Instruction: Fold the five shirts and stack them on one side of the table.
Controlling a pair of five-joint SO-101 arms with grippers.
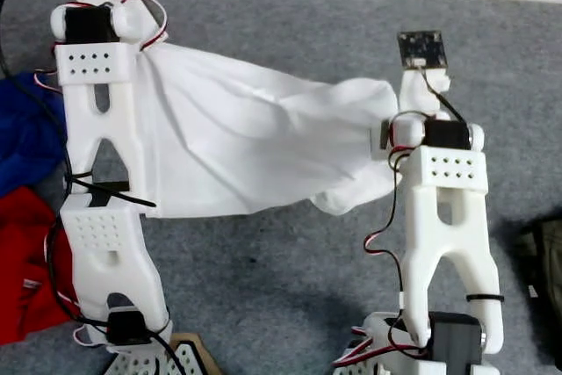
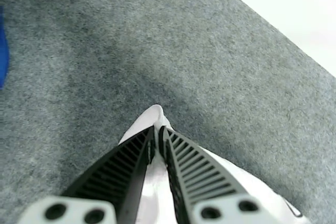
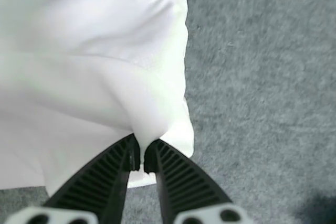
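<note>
The white shirt point(image 1: 246, 142) is hanging stretched between the two arms over the grey table point(image 1: 290, 305). It is creased and bunched, not folded, and is sagging through the middle. Can't tell how much of it is touching the table.

At one end of the white shirt the left gripper point(image 2: 156, 130) is clamping the cloth. Its jaws are almost together, with a thin tongue of fabric poking out past the tips. At the other end the right gripper point(image 3: 142, 150) is pinching a fold. Its jaws are narrow too, and the cloth is ballooning out beyond them, with a corner draping down beside the tips.

Around the white shirt:
- The blue shirt point(image 1: 22, 133) is lying crumpled just past the left-gripper end, partly cut off by the frame edge. A sliver of it is also showing in the left wrist view point(image 2: 2, 51).
- The red shirt point(image 1: 22, 261) is lying against the blue one, nearer the arm bases than the white shirt. It is a loose heap too.
- The dark olive garment point(image 1: 546, 261) is sitting well apart from the white shirt, out past the right arm point(image 1: 443, 182).

In the high view the left arm point(image 1: 101, 129) is overlapping its end of the white shirt and hiding the grip point. The right arm is covering the opposite end the same way. Servo wires point(image 1: 386, 217) are looping along both arms, close to the white shirt's lower edge.
</note>
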